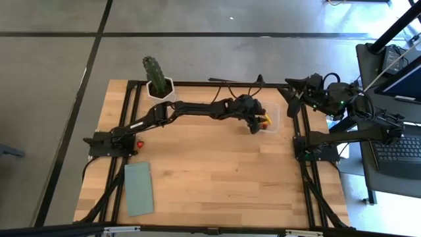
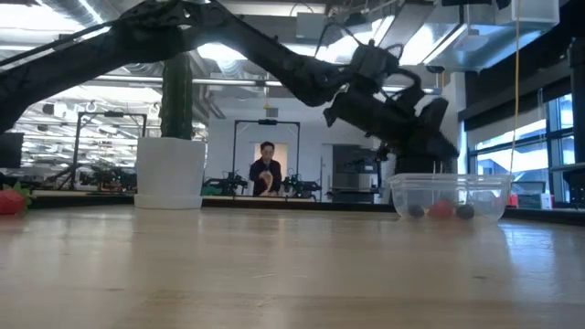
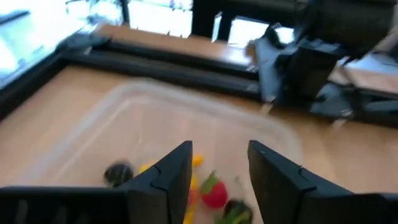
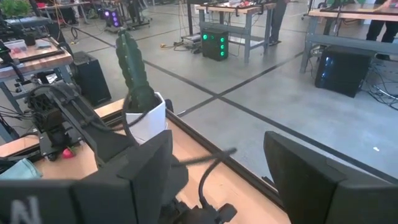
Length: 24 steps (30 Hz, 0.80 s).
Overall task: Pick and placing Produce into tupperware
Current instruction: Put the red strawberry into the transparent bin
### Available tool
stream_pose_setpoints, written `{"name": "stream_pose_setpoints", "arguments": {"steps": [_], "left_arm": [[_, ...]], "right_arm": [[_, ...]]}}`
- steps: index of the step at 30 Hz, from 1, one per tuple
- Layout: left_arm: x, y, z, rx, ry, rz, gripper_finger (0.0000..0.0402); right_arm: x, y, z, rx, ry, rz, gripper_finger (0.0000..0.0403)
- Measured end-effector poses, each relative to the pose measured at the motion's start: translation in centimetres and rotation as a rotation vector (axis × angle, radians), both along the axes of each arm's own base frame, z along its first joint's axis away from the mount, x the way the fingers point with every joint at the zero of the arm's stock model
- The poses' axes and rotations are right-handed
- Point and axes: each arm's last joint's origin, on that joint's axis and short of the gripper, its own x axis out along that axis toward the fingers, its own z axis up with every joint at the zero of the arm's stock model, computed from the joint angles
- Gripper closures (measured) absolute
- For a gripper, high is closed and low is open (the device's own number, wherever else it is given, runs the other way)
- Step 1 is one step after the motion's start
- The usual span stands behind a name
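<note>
Hovering parted and empty, the left claw hangs over produce inside the tupperware.

The left tool hides part of the tupperware.

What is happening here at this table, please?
The robot is putting small toy produce into a clear container. The left gripper hangs over the container with its jaws apart, and several pieces already lie inside. One red piece remains on the table near the left arm's base. The right gripper waits high above the table's back right corner, jaws open. A cactus pot stands at the back.
</note>
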Motion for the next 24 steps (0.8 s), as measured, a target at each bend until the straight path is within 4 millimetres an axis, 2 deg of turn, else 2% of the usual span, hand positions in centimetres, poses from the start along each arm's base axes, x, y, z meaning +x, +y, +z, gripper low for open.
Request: {"name": "stream_pose_setpoints", "arguments": {"steps": [5, 9, 11, 13, 17, 20, 24], "left_arm": [[0.5, 0.2, 2.6, 0.045, -0.067, -0.03, 0.0254], [0.7, 0.8, 6.8, 0.075, -0.145, -0.023, 0.0257], [0.1, 1.1, 8.8, 0.107, -0.176, -0.021, 0.0256], [-1.0, 1.6, 10.9, 0.15, -0.194, -0.023, 0.0253], [-4.3, 2.3, 16.3, 0.229, -0.152, -0.04, 0.0253], [-7.2, 2.6, 19.2, 0.251, -0.053, -0.059, 0.0257], [-12.3, 2.5, 23.0, 0.269, 0.109, -0.078, 0.0262]], "right_arm": [[0.0, 0.0, 0.0, 0.0, 0.001, 0.0, 0.0148], [0.0, 0.0, 0.0, 0.0, 0.002, 0.0, 0.0148], [0.0, 0.0, 0.0, 0.0, 0.003, 0.0, 0.0148], [0.0, 0.0, 0.0, -0.001, 0.004, 0.0, 0.0148], [0.0, 0.0, 0.0, -0.002, 0.004, -0.001, 0.0148], [0.0, 0.0, 0.0, -0.003, 0.006, 0.0, 0.0148], [0.0, 0.0, 0.0, -0.004, 0.006, 0.0, 0.0148]]}}
